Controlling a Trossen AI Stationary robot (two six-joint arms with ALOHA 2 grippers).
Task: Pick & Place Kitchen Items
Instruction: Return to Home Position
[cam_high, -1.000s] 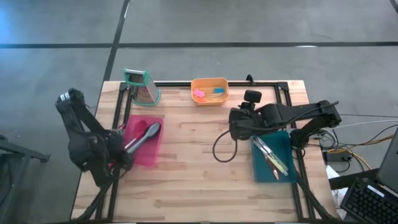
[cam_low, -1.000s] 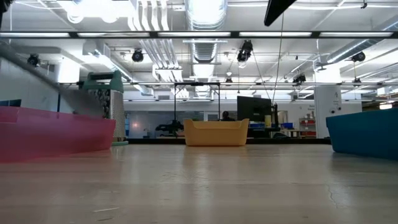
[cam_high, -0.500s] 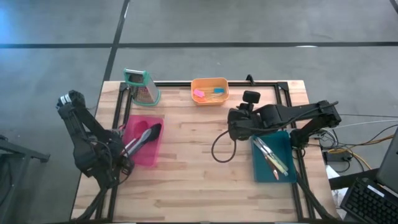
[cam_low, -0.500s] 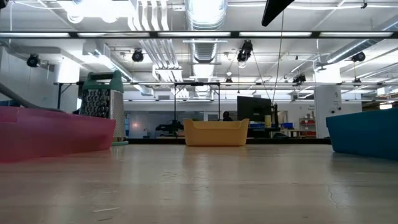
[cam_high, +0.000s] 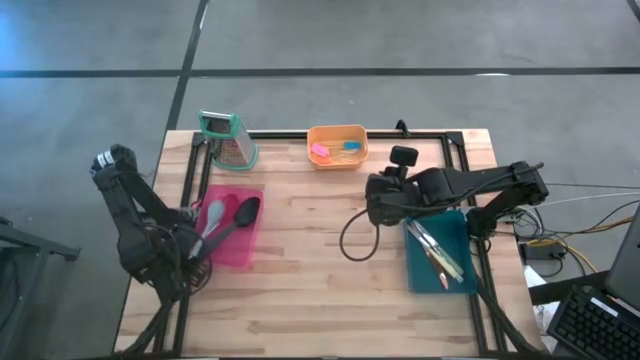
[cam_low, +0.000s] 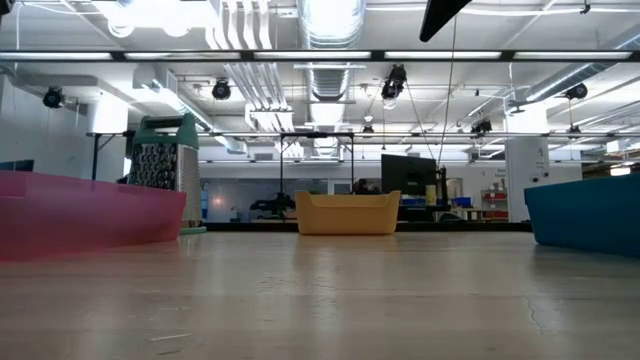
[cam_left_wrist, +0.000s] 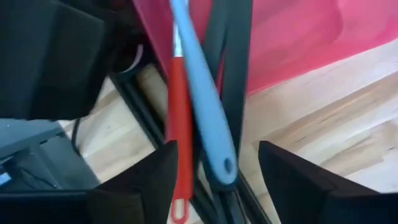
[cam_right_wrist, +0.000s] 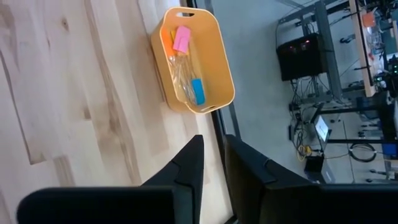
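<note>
Spoons first: a long-handled black spoon (cam_high: 246, 209) and a pale-blue spoon (cam_high: 215, 214) lie in the shallow pink plastic bin (cam_high: 240, 256) on the left side of the pale wooden bench (cam_high: 320, 295). The left wrist view adds a slim red handle (cam_left_wrist: 180, 124) beside theirs, and all three handles poke out over the bin's rim. The left pincer (cam_left_wrist: 217, 152) sits right at those handle ends, spread wide either side of them and gripping nothing. Over on the right, the slim metal cutlery (cam_high: 437, 250) rests in the teal plastic bin (cam_high: 425, 272). Small pink and blue tools (cam_high: 320, 150) sit in the orange plastic tub (cam_high: 337, 129) at the far edge, near the green-topped metal grater (cam_high: 230, 140). The right pincer (cam_right_wrist: 213, 142) hangs above mid-bench, pressed nearly together and empty. Every item I can see except the grater sits in a container, so the sorting looks finished and it's retreat time. I'd keep the left pincer spread and lift it clear of the handles before swinging back, so nothing gets hooked and the pink bin isn't dragged. No brand, label or writing is readable anywhere.
</note>
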